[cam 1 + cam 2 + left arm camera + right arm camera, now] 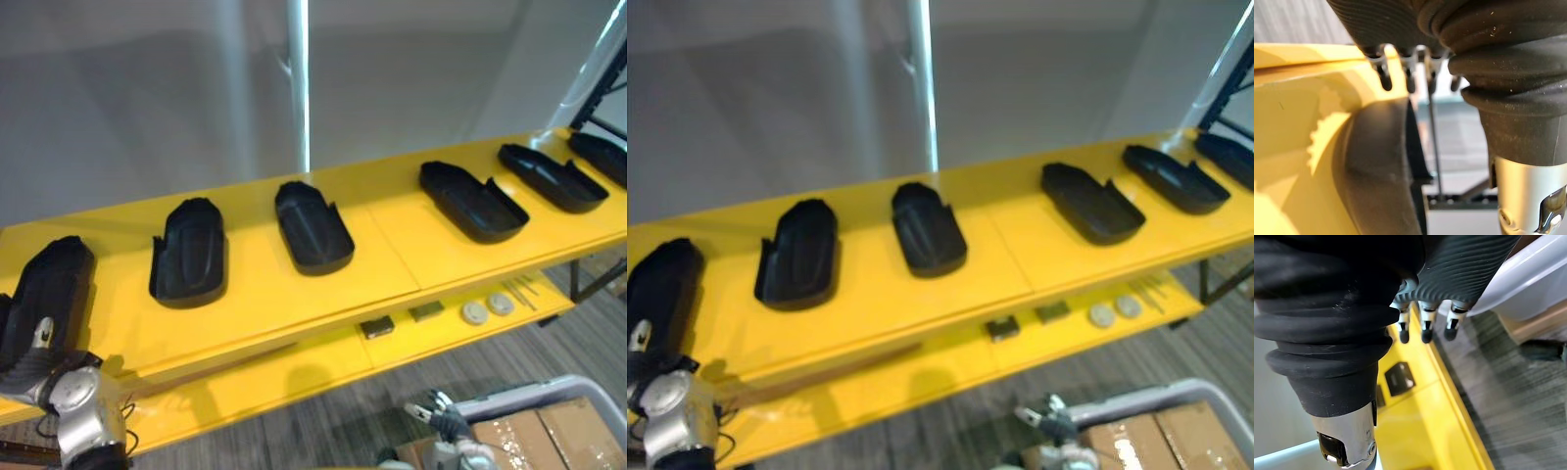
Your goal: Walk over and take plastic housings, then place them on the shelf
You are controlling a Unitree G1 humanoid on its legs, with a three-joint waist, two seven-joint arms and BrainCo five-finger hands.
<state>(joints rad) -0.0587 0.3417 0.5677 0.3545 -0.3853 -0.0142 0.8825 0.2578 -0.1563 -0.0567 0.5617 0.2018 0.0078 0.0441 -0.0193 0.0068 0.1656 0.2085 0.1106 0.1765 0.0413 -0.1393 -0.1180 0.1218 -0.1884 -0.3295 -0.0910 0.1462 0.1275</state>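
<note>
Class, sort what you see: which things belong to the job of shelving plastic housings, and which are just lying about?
Job: yellow shelf; six black housings along its top; left hand by the leftmost housing.
Lying about: two dark blocks and two pale discs on the lower tier; cardboard boxes in a grey bin by the right hand.

Matt black moulded plastic on the housings [312, 227], faintly ribbed inside. Smooth, glossy yellow finish on the shelf [392, 250]. Smooth grey wood-grain planks on the floor [323, 421]. Dusty, ribbed dark rubber over the left hand [1381, 24], polished metal at its wrist.
</note>
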